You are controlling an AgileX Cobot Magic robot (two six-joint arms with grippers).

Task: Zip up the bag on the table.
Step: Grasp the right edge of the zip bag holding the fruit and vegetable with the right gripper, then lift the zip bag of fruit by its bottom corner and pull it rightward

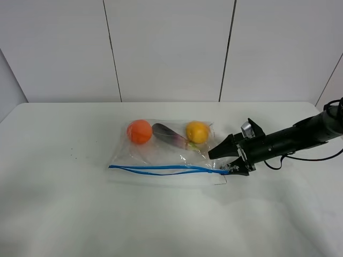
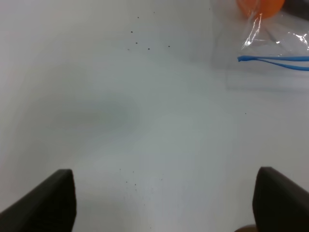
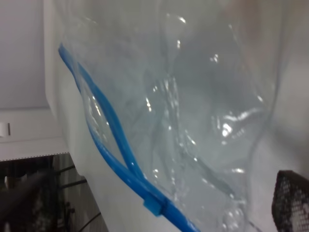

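The bag [image 1: 161,155] lies flat on the table [image 1: 64,203], clear and crinkly, with an orange ball, a purple item and a yellow ball inside. Its blue zip strip [image 1: 161,169] runs along the near edge; the two strands stand apart at the left and join near the right end. My right gripper [image 1: 222,162] is at the bag's right corner, jaws apart around the end of the strip. The right wrist view shows the strip [image 3: 113,145], a small blue slider [image 3: 154,207] and one finger pad [image 3: 292,200]. My left gripper [image 2: 164,203] is open and empty over bare table; the bag's left corner [image 2: 275,43] lies ahead of it.
A white panelled wall [image 1: 171,48] stands behind the table. A few tiny dark specks [image 2: 140,44] mark the tabletop left of the bag. The left arm does not show in the exterior high view. A black cable [image 1: 316,158] trails off the right arm.
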